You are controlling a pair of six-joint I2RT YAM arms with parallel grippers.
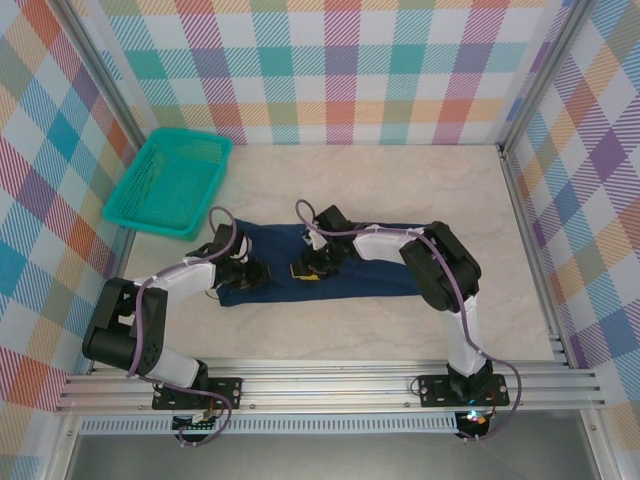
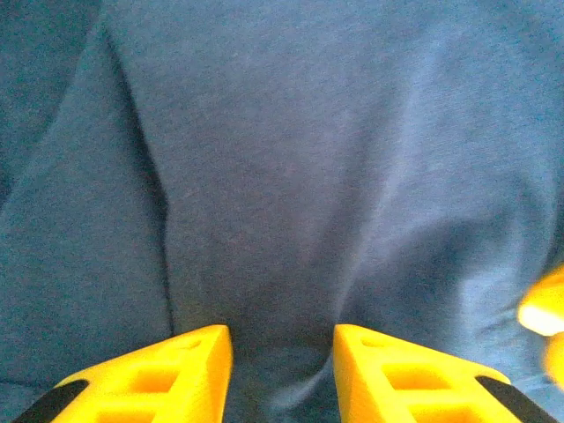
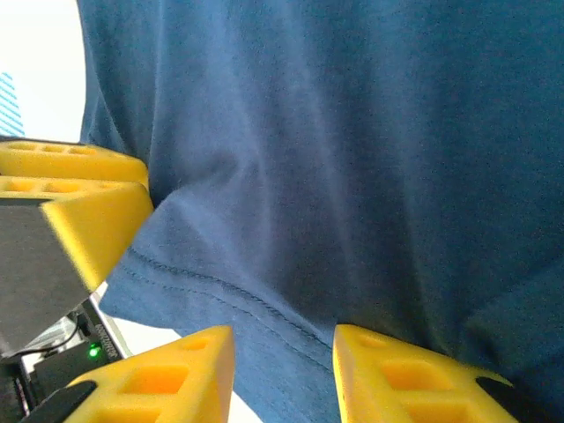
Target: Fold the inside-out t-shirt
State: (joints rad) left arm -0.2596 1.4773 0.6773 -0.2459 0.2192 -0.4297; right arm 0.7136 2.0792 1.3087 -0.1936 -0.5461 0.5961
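The inside-out t-shirt (image 1: 365,278), dark navy, lies as a long flat band across the middle of the table. My left gripper (image 1: 258,277) sits low over its left part, my right gripper (image 1: 303,268) close beside it near the middle. In the left wrist view the left gripper (image 2: 282,352) stands open, a soft ridge of t-shirt (image 2: 291,176) rising between its yellow fingers. In the right wrist view the right gripper (image 3: 284,352) stands open astride the stitched hem (image 3: 229,295), and the left gripper's fingers (image 3: 79,194) show at the left.
A teal mesh basket (image 1: 168,185) stands at the back left, apart from the shirt. Checked walls close in the table on three sides. Metal rails (image 1: 350,385) run along the near edge and the right side. Bare table lies behind and in front of the shirt.
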